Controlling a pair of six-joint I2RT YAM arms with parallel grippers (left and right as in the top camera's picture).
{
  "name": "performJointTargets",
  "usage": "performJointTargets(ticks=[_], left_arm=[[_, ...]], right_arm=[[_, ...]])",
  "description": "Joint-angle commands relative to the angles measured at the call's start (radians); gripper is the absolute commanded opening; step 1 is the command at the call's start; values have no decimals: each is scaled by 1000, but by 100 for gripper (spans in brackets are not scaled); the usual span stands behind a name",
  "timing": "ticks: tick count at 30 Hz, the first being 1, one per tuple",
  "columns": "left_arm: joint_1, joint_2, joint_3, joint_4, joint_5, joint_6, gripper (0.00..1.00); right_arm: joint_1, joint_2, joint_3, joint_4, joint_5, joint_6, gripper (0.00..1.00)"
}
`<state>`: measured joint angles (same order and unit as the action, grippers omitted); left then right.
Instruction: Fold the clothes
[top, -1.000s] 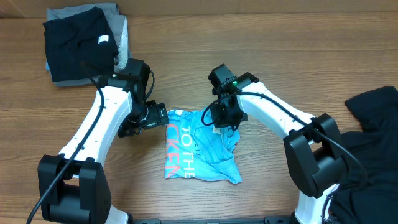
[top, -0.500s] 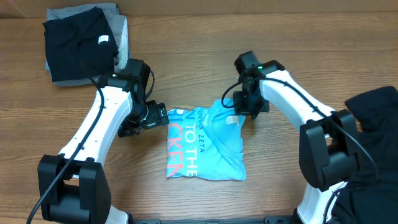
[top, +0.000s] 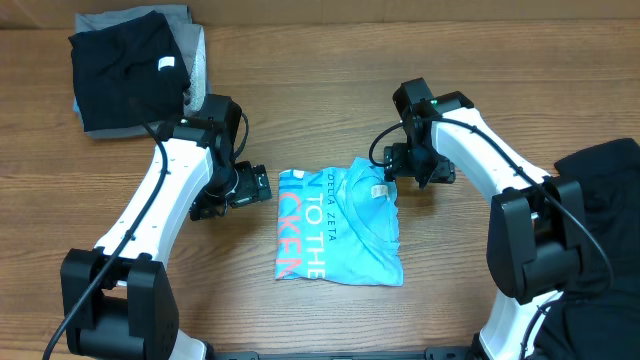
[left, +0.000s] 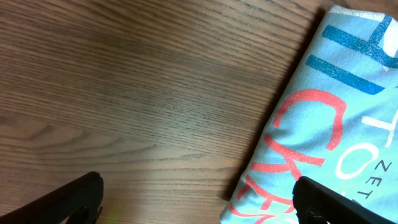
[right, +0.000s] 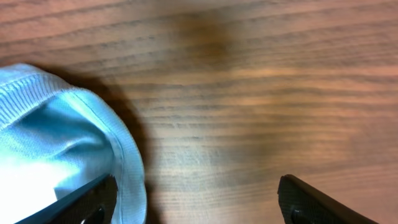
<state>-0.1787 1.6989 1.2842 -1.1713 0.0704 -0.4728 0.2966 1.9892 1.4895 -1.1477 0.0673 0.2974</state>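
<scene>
The clothes in play are a light-blue T-shirt (top: 340, 225) with coral lettering, lying folded into a flat rectangle on the wooden table (top: 330, 70). My left gripper (top: 260, 188) is open just left of the shirt. In the left wrist view it (left: 199, 205) spans bare wood, and its right finger (left: 336, 202) is over the shirt's (left: 336, 93) lettered edge. My right gripper (top: 398, 172) is open at the shirt's upper right corner, by the collar. The right wrist view shows it (right: 199, 202) holding nothing, its left finger (right: 87, 199) beside the ribbed collar (right: 62, 137).
A folded black garment (top: 125, 70) lies on a grey one (top: 197, 50) at the back left corner. A loose black garment (top: 600, 200) spreads along the right edge, near the right arm's base.
My right gripper pulled the shirt's top layer to the right, laying it flat, then opened and let go. The left arm has stayed put.
</scene>
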Motion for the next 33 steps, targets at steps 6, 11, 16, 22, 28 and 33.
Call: performJointTargets(ticks=[6,11,16,22,28,33], left_arm=[[3,3,-5,6,-7,-14,100],[3,3,-5,13,-7,-14,100],[2,3,-5,17,-7,-14,100],[2,3,-5,19,-7,-14,100],[1,3,-5,17,-6,-14,100],[1,3,-5,17,-7,-14,100]], right_arm=[[5,3,218,-89,-203,-2,87],[18,11,204,-53,-400,-40,87],[51,24,135,4,-403,-39,86],[70,37,32,138,-443,-3,82],[70,37,-31,246,-444,49,71],[70,38,-31,277,-437,48,67]])
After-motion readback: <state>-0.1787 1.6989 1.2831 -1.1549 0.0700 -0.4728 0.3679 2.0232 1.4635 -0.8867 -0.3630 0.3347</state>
